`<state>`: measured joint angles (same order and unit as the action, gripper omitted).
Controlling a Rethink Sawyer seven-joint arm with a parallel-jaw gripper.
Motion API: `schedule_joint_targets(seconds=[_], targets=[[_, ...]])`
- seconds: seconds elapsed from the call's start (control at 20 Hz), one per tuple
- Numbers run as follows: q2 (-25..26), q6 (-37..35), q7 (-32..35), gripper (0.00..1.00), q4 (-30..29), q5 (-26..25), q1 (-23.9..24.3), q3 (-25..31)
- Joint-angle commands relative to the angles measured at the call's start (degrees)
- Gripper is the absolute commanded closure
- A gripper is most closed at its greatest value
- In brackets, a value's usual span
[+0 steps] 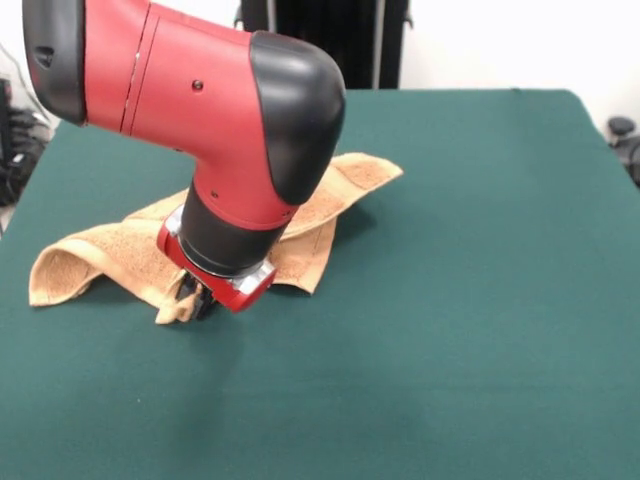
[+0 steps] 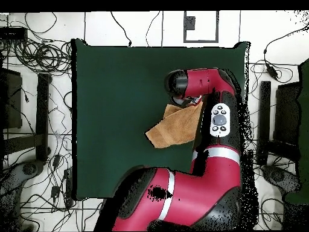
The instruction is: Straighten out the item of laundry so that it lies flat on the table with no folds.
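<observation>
Tangled cables [image 2: 42, 57] — floor (both sides) — black stands [image 2: 43, 112].

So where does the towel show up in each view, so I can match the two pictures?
Front view: the towel lies left of centre, crumpled, partly behind the arm's wrist, with the gripper down at its near edge.
Overhead view: the towel sits right of centre, beside the arm.
Shared landmark: the green table under it.
</observation>
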<state>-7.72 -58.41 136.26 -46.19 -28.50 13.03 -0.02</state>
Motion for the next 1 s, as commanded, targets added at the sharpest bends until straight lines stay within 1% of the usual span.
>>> schedule_joint_targets(seconds=[0.05, 0.2, 0.25, 0.3, 0.4, 0.45, 0.65, 0.75, 1.0], targets=[[6.38, -3.11, -13.11, 1.00, -8.25, -1.21, -2.05, 4.40], [5.97, -2.02, -10.04, 1.00, -8.01, -3.39, -4.43, 1.93], [5.57, -0.81, -8.50, 1.00, -8.16, -4.52, -5.63, 0.75], [5.22, 0.41, -7.02, 1.00, -8.70, -4.63, -5.91, 0.46], [4.50, -1.58, -5.37, 1.00, -9.39, -3.78, -6.21, 0.19], [3.89, -4.48, -5.02, 1.00, -9.71, -2.71, -6.30, 0.15], [0.25, -11.60, -3.15, 1.00, -12.82, 0.07, -7.79, -1.36], [-1.64, -13.95, -2.86, 1.00, -14.41, 0.83, -8.45, -2.14], [-4.76, -15.48, -3.28, 1.00, -16.95, 0.04, -10.07, -4.04]])
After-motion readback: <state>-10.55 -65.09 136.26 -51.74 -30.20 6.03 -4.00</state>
